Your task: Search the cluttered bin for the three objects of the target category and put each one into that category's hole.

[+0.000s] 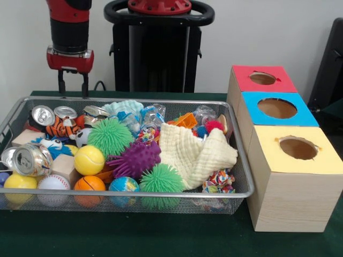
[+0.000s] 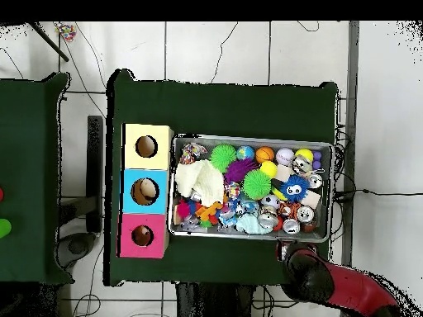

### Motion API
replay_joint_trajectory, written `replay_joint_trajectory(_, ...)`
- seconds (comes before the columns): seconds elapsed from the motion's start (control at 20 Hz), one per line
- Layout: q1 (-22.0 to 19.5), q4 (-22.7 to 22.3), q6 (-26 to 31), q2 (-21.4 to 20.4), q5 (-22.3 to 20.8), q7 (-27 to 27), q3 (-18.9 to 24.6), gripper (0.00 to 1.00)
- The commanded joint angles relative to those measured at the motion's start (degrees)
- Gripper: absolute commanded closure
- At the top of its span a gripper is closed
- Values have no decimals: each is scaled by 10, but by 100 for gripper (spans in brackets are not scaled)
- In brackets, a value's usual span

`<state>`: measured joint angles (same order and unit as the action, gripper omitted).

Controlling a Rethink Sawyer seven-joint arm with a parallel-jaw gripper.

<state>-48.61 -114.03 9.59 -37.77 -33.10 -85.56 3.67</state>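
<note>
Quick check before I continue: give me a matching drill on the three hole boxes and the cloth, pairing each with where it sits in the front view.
Things:
1. red-topped box
2. blue-topped box
3. yellow-topped box
4. pale yellow cloth

Places:
A. nearest the camera in the row of boxes
B. inside the wire bin, toward its right end
C. farthest back in the row of boxes
D. middle of the row of boxes

Pairs: 1-C, 2-D, 3-A, 4-B
</note>
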Motion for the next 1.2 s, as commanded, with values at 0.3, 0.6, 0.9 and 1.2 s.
replay_joint_trajectory(0.3,72,-14,54,-9,15,-28,77,0)
replay_joint_trajectory(0.6,88,8,73,6,38,-34,100,0)
replay_joint_trajectory(0.9,73,72,106,32,61,-23,105,0)
replay_joint_trajectory(1.2,35,88,124,52,67,9,138,0)
